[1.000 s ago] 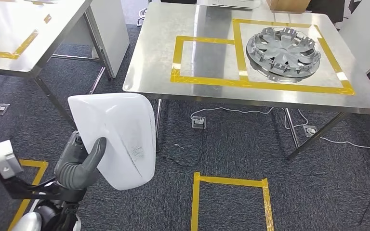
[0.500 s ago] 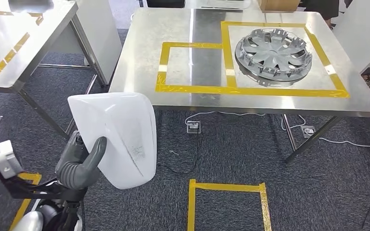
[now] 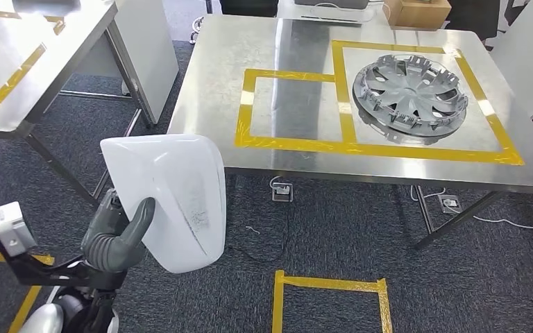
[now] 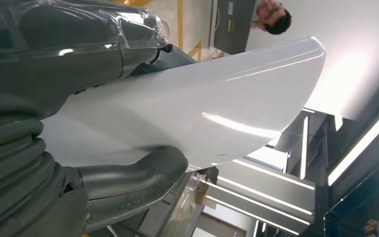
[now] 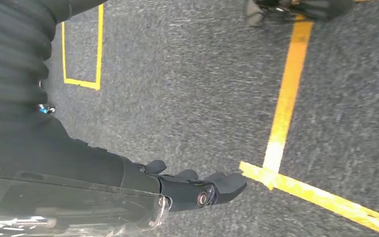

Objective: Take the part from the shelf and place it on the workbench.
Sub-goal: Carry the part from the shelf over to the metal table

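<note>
- Steel workbench [image 3: 291, 41] stands ahead and to the right of the left hand [image 3: 114, 239], across grey carpet; its taped empty box [image 3: 288, 107] sits beside a grey wheel cover [image 3: 409, 90].
- Left hand grips the white part [image 3: 170, 198] from below, thumb on its near face; part stands upright above the hand, long axis roughly vertical.
- Part is well short of the bench, over the floor.
- Right hand [image 5: 197, 190] hangs over the carpet, fingers loosely extended, holding nothing; left is the only hand for the place.
</note>
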Tool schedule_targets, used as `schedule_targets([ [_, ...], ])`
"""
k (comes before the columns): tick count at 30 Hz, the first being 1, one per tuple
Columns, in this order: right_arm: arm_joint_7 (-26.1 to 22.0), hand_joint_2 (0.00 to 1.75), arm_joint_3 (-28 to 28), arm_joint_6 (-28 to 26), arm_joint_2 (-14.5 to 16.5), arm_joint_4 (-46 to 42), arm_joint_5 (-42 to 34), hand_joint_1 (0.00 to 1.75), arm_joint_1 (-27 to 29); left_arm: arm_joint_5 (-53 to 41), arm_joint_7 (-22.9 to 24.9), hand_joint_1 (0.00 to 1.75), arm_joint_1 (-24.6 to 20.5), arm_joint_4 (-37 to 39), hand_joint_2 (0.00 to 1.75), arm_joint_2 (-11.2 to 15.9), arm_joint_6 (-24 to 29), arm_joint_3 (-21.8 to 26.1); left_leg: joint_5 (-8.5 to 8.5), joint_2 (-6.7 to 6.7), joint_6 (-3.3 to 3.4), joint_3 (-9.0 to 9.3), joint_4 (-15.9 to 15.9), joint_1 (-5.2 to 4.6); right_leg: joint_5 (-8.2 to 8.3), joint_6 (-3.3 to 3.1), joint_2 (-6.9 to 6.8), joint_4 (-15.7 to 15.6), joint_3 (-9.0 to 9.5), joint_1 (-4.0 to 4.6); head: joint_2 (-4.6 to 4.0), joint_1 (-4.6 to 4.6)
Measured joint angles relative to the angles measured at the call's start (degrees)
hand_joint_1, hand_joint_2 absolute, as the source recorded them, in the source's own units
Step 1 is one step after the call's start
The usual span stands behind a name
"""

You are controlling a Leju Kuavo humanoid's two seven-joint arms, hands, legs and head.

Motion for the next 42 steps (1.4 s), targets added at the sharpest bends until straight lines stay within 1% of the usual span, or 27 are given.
schedule_targets([
  [1, 0.0, 1.75, 0.0, 0.0, 0.0, 0.0, 0.0, 0.0, 0.0, 0.0, 0.0, 1.75, 0.0, 0.0, 1.75, 0.0, 0.0, 0.0, -0.48, 0.06, -0.17, 0.74, -0.1, 0.01, 2.27, -0.31, -0.03, -3.0, 0.64, 0.1, 0.0, -0.04],
  [3, 0.1, 1.75, 0.0, 0.1, 0.0, 0.1, 0.0, 0.0, 0.1, 0.0, 0.1, 1.75, 0.0, 0.0, 1.75, 0.0, 0.0, 0.0, -1.19, 0.11, -0.7, 1.49, -0.3, 0.03, 3.92, -1.22, -0.11, -7.0, 1.28, 0.58, 0.0, 0.12],
  [5, 0.3, 1.75, 0.0, 0.1, 0.0, 0.1, 0.0, 0.0, 0.3, 0.0, 0.2, 1.75, 0.1, 0.0, 1.75, 0.0, 0.1, 0.0, -1.37, 0.08, -1.4, 1.98, -0.4, -0.02, 3.41, -2.21, -0.12, -8.5, 1.82, 0.91, 0.0, 0.38],
  [7, 0.5, 1.75, 0.0, 0.1, 0.0, 0.1, 0.0, 0.0, 0.3, 0.0, 0.2, 1.75, 0.2, -0.1, 1.75, 0.0, 0.1, 0.0, -1.93, 0.11, -1.9, 2.35, 0.7, -0.06, 3.54, -2.88, -0.06, -9.7, 3.32, 0.68, 0.0, 0.43],
  [9, 0.5, 1.75, 0.0, 0.2, 0.0, 0.1, 0.0, 0.0, 0.0, 0.0, 0.2, 1.75, 0.1, -0.1, 1.75, 0.0, 0.2, 0.0, -4.16, 0.13, -2.25, 0.24, 4.9, -0.07, 3.28, -3.33, -0.01, -10.4, 4.63, 0.47, 0.0, 0.22],
  [11, 0.5, 1.75, 0.0, 0.2, 0.0, 0.1, 0.0, 0.0, -0.1, 0.0, 0.2, 1.75, 0.2, -0.1, 1.75, 0.0, 0.2, 0.0, -6.92, 0.1, -2.42, -4.42, 11.7, -0.09, 2.66, -3.56, 0.03, -10.5, 5.32, 0.52, 0.0, -0.04],
  [12, 0.5, 1.75, 0.0, 0.2, 0.0, 0.1, 0.0, 0.0, 0.0, 0.0, 0.2, 1.75, 0.3, -0.1, 1.75, 0.0, 0.2, 0.0, -7.29, 0.1, -2.43, -6.53, 14.1, -0.1, 2.26, -3.54, 0.03, -10.5, 5.69, 0.56, 0.0, -0.11],
  [13, 0.6, 1.75, -0.1, 0.2, 0.0, 0.1, 0.0, 0.0, 0.0, 0.0, 0.2, 1.75, 0.4, -0.1, 1.75, 0.0, 0.2, 0.0, -6.42, 0.11, -2.38, -7.83, 14.7, -0.1, 1.82, -3.48, 0.04, -10.5, 6.19, 0.59, 0.0, -0.14],
  [14, 0.6, 1.75, -0.1, 0.2, 0.0, 0.1, 0.0, 0.0, 0.1, 0.0, 0.2, 1.75, 0.4, -0.1, 1.75, 0.0, 0.2, 0.0, -4.17, 0.13, -2.35, -8.06, 13.1, -0.1, 1.31, -3.37, 0.06, -10.5, 6.86, 0.59, 0.0, -0.16],
  [16, 0.6, 1.75, -0.1, 0.2, 0.0, 0.1, 0.0, 0.0, 0.1, 0.0, 0.2, 1.75, 0.4, -0.1, 1.75, 0.0, 0.2, 0.0, 1.65, 0.18, -2.23, -6.67, 6.9, -0.13, 0.14, -3.02, 0.16, -10.5, 8.43, 0.56, 0.0, -0.22],
  [17, 0.6, 1.75, -0.1, 0.2, 0.1, 0.1, 0.0, 0.0, 0.0, 0.0, 0.2, 1.75, 0.3, 0.0, 1.75, 0.0, 0.2, 0.0, 3.13, 0.25, -2.14, -6.02, 3.8, -0.22, -0.37, -2.73, 0.23, -10.4, 8.89, 0.58, 0.0, -0.28],
  [18, 0.6, 1.75, -0.1, 0.2, 0.1, 0.1, 0.0, 0.0, -0.1, 0.0, 0.2, 1.75, 0.4, 0.0, 1.75, 0.0, 0.2, 0.0, 3.83, 0.29, -1.83, -5.65, 2.0, -0.3, -0.81, -2.4, 0.26, -10.3, 9.1, 0.6, 0.0, -0.31],
  [21, 0.5, 1.75, -0.1, 0.2, 0.0, 0.1, 0.0, 0.0, -0.1, 0.1, 0.2, 1.75, 0.6, 0.0, 1.75, 0.0, 0.2, 0.0, 3.28, 0.17, -0.68, -5.1, 0.9, -0.33, -1.56, -1.57, 0.17, -9.8, 9.25, 0.64, 0.0, -0.32],
  [23, 0.4, 1.75, -0.1, 0.2, 0.1, 0.1, 0.0, 0.0, -0.2, 0.1, 0.1, 1.75, 0.5, -0.2, 1.75, 0.0, 0.2, 0.0, 2.8, 0.16, -0.22, -4.23, 0.6, -0.07, -2.28, -0.99, 0.07, -7.1, 8.26, 0.54, 0.0, -0.25],
  [24, 0.3, 1.75, -0.1, 0.2, 0.1, 0.1, 0.0, 0.0, -0.3, 0.1, 0.1, 1.75, 0.5, -0.2, 1.75, -0.1, 0.2, 0.0, 2.52, 0.21, -0.04, -3.78, 0.5, 0.04, -3.18, -0.62, 0.02, -4.3, 6.78, 0.43, 0.0, -0.21],
  [26, 0.2, 1.75, -0.1, 0.1, 0.2, 0.2, 0.0, 0.0, -0.3, 0.1, 0.2, 1.75, 0.5, -0.3, 1.75, -0.1, 0.2, 0.0, 1.79, 0.3, 0.17, -3.04, 0.5, 0.05, -5.91, -0.02, -0.02, 3.0, 2.33, 0.19, 0.0, -0.09],
  [27, 0.1, 1.75, -0.1, 0.2, 0.2, 0.2, 0.0, 0.0, -0.2, 0.1, 0.3, 1.75, 0.5, -0.3, 1.75, -0.1, 0.3, 0.0, 1.39, 0.29, 0.19, -2.63, 0.5, 0.03, -6.71, 0.1, -0.03, 5.6, 0.28, 0.13, 0.0, -0.06],
  [28, 0.1, 1.75, -0.1, 0.2, 0.3, 0.2, 0.0, 0.0, -0.1, 0.0, 0.3, 1.75, 0.5, -0.3, 1.75, -0.1, 0.3, 0.0, 0.96, 0.26, 0.19, -2.11, 0.5, -0.02, -6.4, 0.04, -0.03, 6.7, -1.04, 0.12, 0.0, -0.03],
  [29, 0.1, 1.75, -0.1, 0.2, 0.3, 0.2, 0.0, 0.0, -0.1, 0.0, 0.4, 1.75, 0.5, -0.3, 1.75, -0.1, 0.3, 0.0, 0.5, 0.23, 0.18, -1.46, 0.4, -0.09, -4.73, -0.2, -0.03, 5.7, -1.43, 0.16, 0.0, 0.01],
  [31, 0.1, 1.75, -0.1, 0.2, 0.3, 0.2, 0.0, 0.0, 0.0, 0.0, 0.5, 1.75, 0.5, -0.4, 1.75, -0.1, 0.4, 0.0, -0.48, 0.25, 0.08, -0.06, 0.3, -0.2, 0.99, -1.31, -0.02, -0.6, 0.03, 0.54, 0.0, 0.06],
  [32, 0.1, 1.75, -0.1, 0.2, 0.3, 0.2, 0.0, 0.0, 0.0, 0.0, 0.6, 1.75, 0.4, -0.5, 1.75, -0.1, 0.4, 0.0, -0.86, 0.24, -0.02, 0.55, 0.2, -0.2, 2.54, -1.96, -0.02, -3.3, 0.65, 0.86, 0.0, -0.03],
  [33, 0.1, 1.75, -0.1, 0.2, 0.3, 0.2, 0.0, 0.0, 0.0, -0.1, 0.7, 1.75, 0.4, -0.6, 1.75, -0.1, 0.4, 0.0, -1.16, 0.23, -0.24, 0.87, 0.1, -0.14, 3.26, -2.75, -0.01, -5.3, 1.14, 1.22, 0.0, 0.01],
  [34, 0.1, 1.75, -0.1, 0.2, 0.3, 0.2, 0.0, 0.0, 0.1, -0.1, 0.8, 1.75, 0.4, -0.6, 1.75, -0.1, 0.4, 0.0, -1.31, 0.21, -0.53, 1.1, 0.1, -0.1, 3.3, -3.4, 0.01, -6.6, 1.38, 1.5, 0.0, 0.15],
  [36, 0.1, 1.75, -0.1, 0.2, 0.2, 0.1, 0.0, 0.0, 0.2, -0.3, 1.0, 1.75, 0.4, -0.7, 1.75, -0.1, 0.5, 0.0, -1.03, 0.12, -1.35, 1.39, 0.4, -0.17, 3.35, -4.15, 0.01, -8.6, 2.23, 1.62, 0.0, 0.46],
  [38, 0.1, 1.75, -0.1, 0.2, 0.2, 0.1, 0.0, 0.0, 0.1, -0.5, 1.1, 1.75, 0.3, -0.9, 1.75, 0.0, 0.6, 0.0, -1.63, 0.08, -1.89, 1.27, 1.8, -0.23, 3.72, -4.15, -0.01, -10.3, 3.96, 1.28, 0.0, 0.42],
  [40, 0.1, 1.75, -0.1, 0.2, 0.3, 0.1, 0.0, 0.0, -0.1, -0.7, 1.3, 1.75, 0.0, -1.1, 1.75, 0.0, 0.6, 0.0, -4.36, 0.06, -2.15, -1.21, 6.3, -0.14, 3.65, -4.17, 0.02, -11.3, 5.22, 1.03, 0.0, 0.25],
  [42, 0.1, 1.75, -0.1, 0.2, 0.3, 0.1, 0.0, 0.0, -0.1, -0.9, 1.4, 1.75, -0.1, -1.1, 1.75, -0.1, 0.7, 0.0, -6.76, 0.04, -2.54, -5.66, 12.2, -0.07, 3.17, -4.2, 0.05, -11.3, 5.66, 1.01, 0.0, 0.1],
])
